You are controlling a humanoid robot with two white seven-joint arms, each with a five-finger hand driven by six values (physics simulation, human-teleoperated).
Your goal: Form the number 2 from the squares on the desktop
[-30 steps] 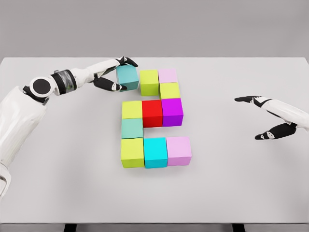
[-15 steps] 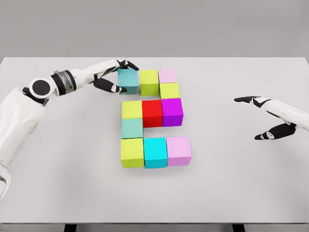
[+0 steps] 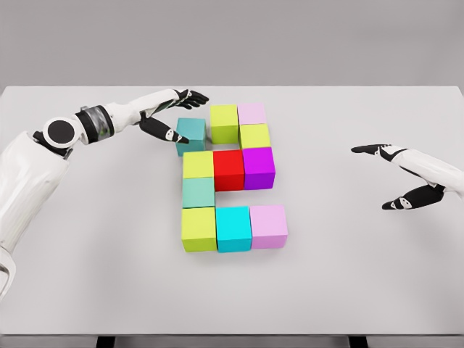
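Head view: the left hand (image 3: 172,116) has let go of the teal cube (image 3: 191,135). Half a second ago its fingers clasped the cube at the far left of the figure; now they are spread, the thumb touching or just beside the cube's left face and the other fingers above and behind it, holding nothing. The cube has dropped onto the table (image 3: 87,239) and sits lower and nearer than before, just left of the green cube (image 3: 224,122) with a thin gap between them, and touching or almost touching the far edge of the yellow-green cube (image 3: 198,164).

That placement gives the top stroke its left end: teal, green, then the pink cube (image 3: 252,113). With the middle row around the red cube (image 3: 228,170) and the near row around the cyan cube (image 3: 233,228), the shape already reads as a 2. In my judgement the task is nearly done; the teal cube looks slightly out of line with the far row and may want a nudge.

The right hand (image 3: 402,177) hovers well to the right, fingers open, empty.
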